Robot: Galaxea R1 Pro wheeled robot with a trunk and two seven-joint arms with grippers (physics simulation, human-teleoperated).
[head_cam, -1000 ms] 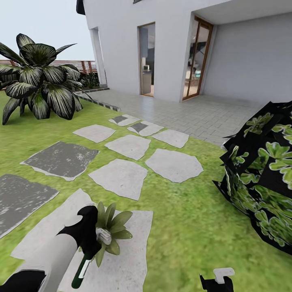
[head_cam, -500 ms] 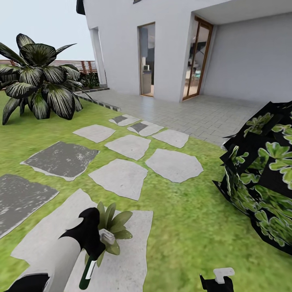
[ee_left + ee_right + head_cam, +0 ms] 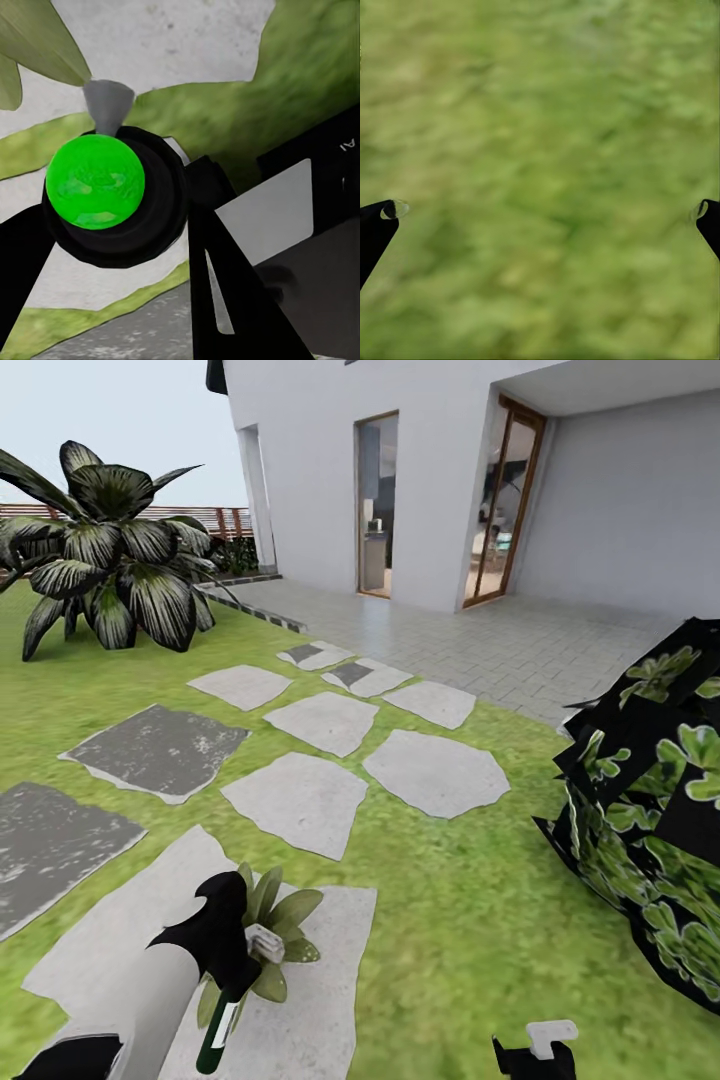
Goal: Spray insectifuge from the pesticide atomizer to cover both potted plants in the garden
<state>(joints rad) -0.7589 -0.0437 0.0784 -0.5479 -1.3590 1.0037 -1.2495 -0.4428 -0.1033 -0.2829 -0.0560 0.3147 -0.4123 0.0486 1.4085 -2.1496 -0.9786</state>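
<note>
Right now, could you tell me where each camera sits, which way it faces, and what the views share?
Head view: from the robot's head, forward and down over lawn, stepping slabs and house; the left arm holds the atomizer over a potted plant.
Left wrist view: along the left gripper, onto the atomizer's green top and leaves.
Right wrist view: the open right gripper, facing blurred grass.
Shared: head and left wrist views both show atomizer and plant.

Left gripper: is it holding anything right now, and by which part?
Yes. The left gripper holds the atomizer near its top end, at the black collar; the green bottle hangs below. The right gripper is open over grass, holding nothing.
</note>
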